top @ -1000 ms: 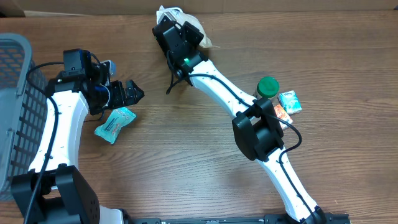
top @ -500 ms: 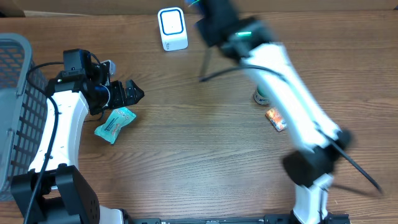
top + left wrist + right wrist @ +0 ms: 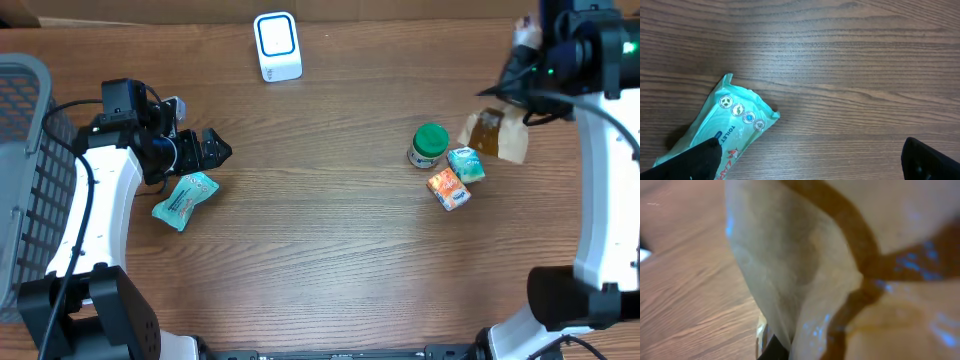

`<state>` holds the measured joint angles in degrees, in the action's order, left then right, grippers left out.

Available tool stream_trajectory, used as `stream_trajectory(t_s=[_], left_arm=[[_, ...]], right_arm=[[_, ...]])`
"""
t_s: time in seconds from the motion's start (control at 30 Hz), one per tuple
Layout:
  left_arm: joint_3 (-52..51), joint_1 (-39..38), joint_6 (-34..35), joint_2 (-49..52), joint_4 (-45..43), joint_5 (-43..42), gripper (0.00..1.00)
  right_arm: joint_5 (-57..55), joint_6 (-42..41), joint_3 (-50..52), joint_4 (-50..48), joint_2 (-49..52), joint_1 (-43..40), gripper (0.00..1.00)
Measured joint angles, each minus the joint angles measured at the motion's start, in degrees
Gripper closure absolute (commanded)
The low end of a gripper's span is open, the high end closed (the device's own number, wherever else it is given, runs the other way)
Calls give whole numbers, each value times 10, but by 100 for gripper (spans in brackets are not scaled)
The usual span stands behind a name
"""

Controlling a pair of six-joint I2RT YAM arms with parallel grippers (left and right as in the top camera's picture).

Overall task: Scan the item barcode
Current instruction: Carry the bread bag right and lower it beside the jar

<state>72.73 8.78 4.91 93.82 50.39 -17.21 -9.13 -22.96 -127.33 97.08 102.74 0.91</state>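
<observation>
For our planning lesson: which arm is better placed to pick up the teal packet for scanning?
Left. The left gripper stands open right beside the teal packet; the right gripper, far off on the other side, is shut on a tan pouch.

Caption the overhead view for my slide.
Right end effector grips a tan pouch near a green-lidded jar; left end effector open by teal packet.

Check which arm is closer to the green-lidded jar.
Right. The right arm holds a pouch just right of the jar; the left arm sits far off on the other side.
</observation>
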Motion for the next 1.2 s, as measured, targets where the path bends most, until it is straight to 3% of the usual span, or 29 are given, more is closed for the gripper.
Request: stream_trajectory(t_s=[0.17, 0.47, 0.77, 1.2], left_arm=[[0, 0, 0, 0, 0, 1, 0], [0, 0, 0, 0, 0, 1, 0], [0, 0, 0, 0, 0, 1, 0], [0, 0, 0, 0, 0, 1, 0]], right_arm=[[13, -23, 115, -11, 3, -47, 96], [10, -34, 258, -89, 6, -54, 96], [-19, -47, 331, -116, 6, -54, 96], [-33, -53, 355, -94, 15, -54, 96]])
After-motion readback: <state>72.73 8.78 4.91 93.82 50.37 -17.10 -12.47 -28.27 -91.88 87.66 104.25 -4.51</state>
